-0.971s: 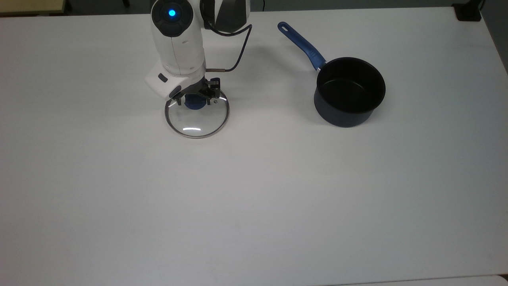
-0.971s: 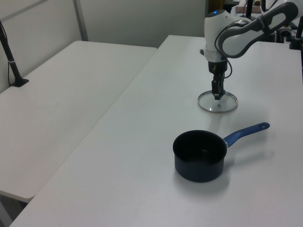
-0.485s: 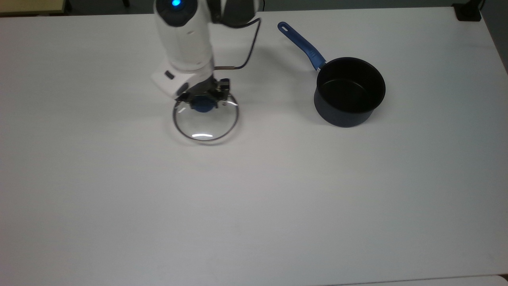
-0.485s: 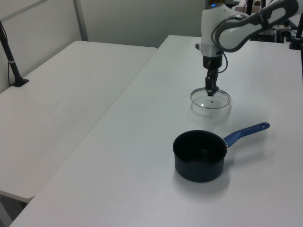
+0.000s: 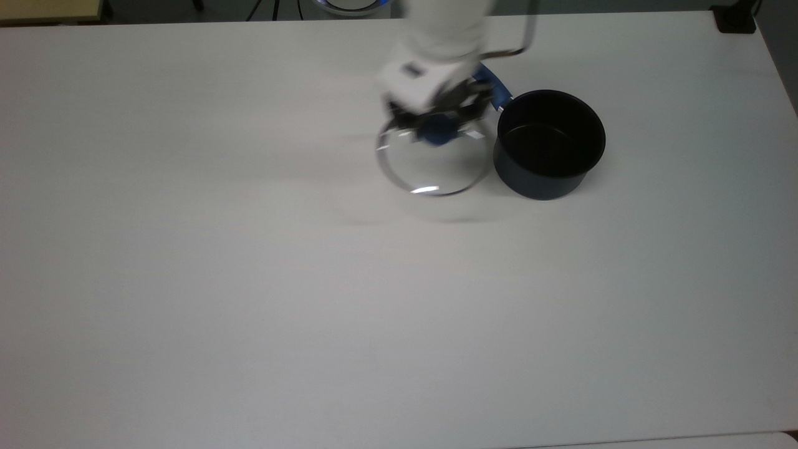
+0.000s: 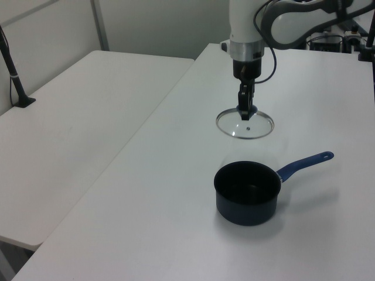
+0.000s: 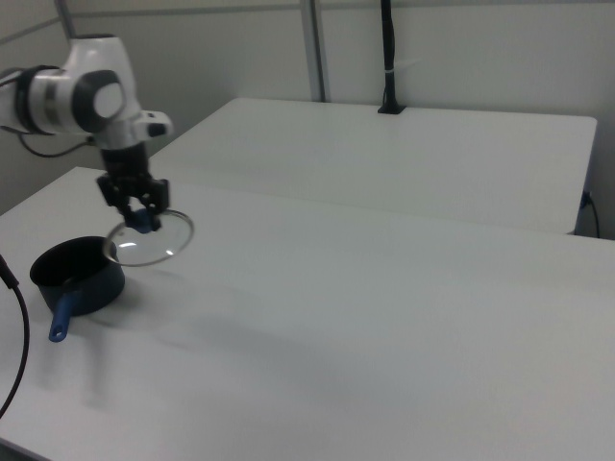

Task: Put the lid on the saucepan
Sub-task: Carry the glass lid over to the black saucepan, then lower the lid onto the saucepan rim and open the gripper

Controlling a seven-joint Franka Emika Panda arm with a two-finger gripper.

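The clear glass lid [image 5: 433,168] [image 6: 245,124] [image 7: 149,242] with its metal rim hangs level above the table. My gripper [image 5: 437,128] [image 6: 245,112] [image 7: 140,219] is shut on its blue centre knob. In the top view the lid sits just left of the saucepan [image 5: 548,144], their edges nearly meeting. The saucepan [image 6: 247,192] [image 7: 79,275] is dark, empty and upright on the table. Its blue handle [image 6: 304,164] points to the left view's right; in the top view my arm covers most of it.
The white table [image 5: 312,299] spreads wide around both things. A second white table [image 6: 76,117] adjoins it in the left view's left. A black clamp [image 5: 735,19] sits at the top view's upper right corner.
My gripper has lifted the lid off the table and carried it to the top view's right, from well left of the saucepan to just beside it. The saucepan has not moved.
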